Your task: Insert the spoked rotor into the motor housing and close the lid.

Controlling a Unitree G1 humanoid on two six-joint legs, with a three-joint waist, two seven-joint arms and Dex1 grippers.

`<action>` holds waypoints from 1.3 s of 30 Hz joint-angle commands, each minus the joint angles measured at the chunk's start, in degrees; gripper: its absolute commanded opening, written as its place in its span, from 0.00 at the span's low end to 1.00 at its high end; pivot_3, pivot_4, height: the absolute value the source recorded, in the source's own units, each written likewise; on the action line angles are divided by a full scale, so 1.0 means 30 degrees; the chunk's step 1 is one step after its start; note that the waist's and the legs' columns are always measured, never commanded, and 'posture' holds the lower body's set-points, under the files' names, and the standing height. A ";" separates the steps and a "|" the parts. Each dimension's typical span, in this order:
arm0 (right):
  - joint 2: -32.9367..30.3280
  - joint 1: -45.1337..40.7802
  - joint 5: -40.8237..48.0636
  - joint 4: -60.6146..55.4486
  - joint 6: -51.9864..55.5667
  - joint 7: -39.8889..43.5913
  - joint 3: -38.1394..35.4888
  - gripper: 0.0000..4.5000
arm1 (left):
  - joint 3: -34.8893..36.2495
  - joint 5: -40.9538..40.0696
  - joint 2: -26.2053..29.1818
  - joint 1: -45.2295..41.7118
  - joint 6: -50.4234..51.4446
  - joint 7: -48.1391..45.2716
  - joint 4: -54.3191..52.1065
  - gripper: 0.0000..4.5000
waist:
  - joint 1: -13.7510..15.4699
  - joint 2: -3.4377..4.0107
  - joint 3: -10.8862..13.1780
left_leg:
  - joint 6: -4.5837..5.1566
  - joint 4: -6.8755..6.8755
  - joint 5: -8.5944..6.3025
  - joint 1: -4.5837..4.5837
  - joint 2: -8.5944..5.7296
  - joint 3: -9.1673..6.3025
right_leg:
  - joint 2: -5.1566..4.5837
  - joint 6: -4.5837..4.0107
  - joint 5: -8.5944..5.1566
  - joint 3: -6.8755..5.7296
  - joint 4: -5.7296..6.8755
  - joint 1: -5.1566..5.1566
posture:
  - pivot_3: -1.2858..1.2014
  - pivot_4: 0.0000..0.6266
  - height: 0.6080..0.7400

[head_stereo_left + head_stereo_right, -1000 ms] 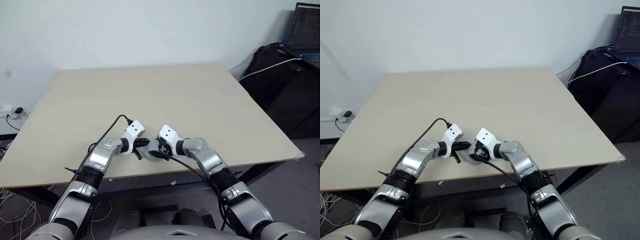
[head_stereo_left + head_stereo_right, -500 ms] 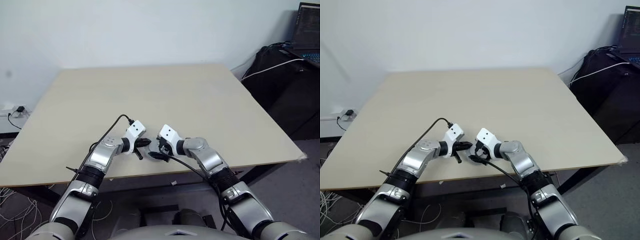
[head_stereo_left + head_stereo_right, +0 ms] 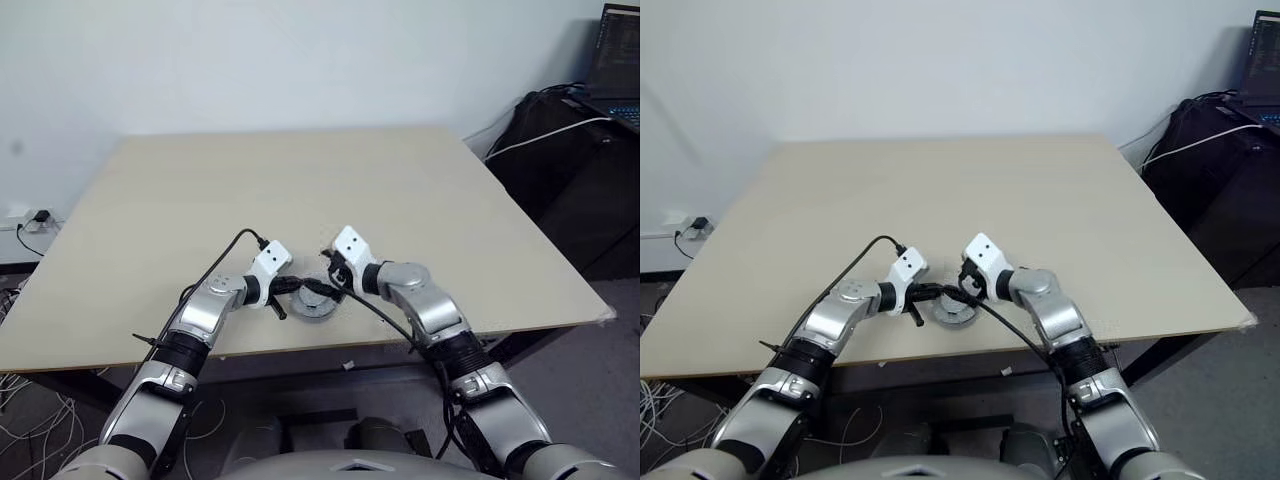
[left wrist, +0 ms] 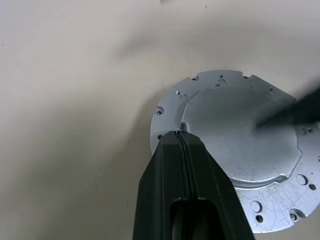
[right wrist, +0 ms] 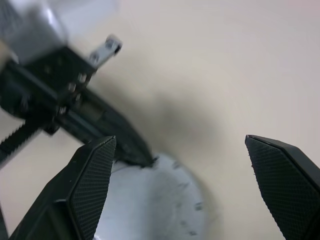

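Lid (image 4: 240, 135) sits on the housing; left gripper (image 4: 181, 137), pressed together, touches its edge, right gripper (image 5: 195, 165) spread above.

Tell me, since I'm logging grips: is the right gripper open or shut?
Open. In the right wrist view the right gripper has its two black fingers spread wide, with nothing between them, above the lid.

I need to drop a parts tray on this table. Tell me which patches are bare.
The table is bare from the far edge by the wall down toward both side edges. The crowded spot is near the front edge, where the left gripper and right gripper flank the lid.
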 commanded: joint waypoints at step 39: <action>0.5419 0.1189 0.7436 -0.4455 1.9262 -0.9642 -1.1324 0.99 | -0.0406 0.0231 -0.0465 0.0100 -0.0262 -0.0555 0.0514 0.00 | 0.0403 0.0002 0.0022 | 0.0018 -0.0028 -0.0033 -0.0044 -0.0021 -0.0025 | -0.0041 -0.0024 -0.0032 0.0033 -0.0015 -0.0031 | 0.52 0.00 1.00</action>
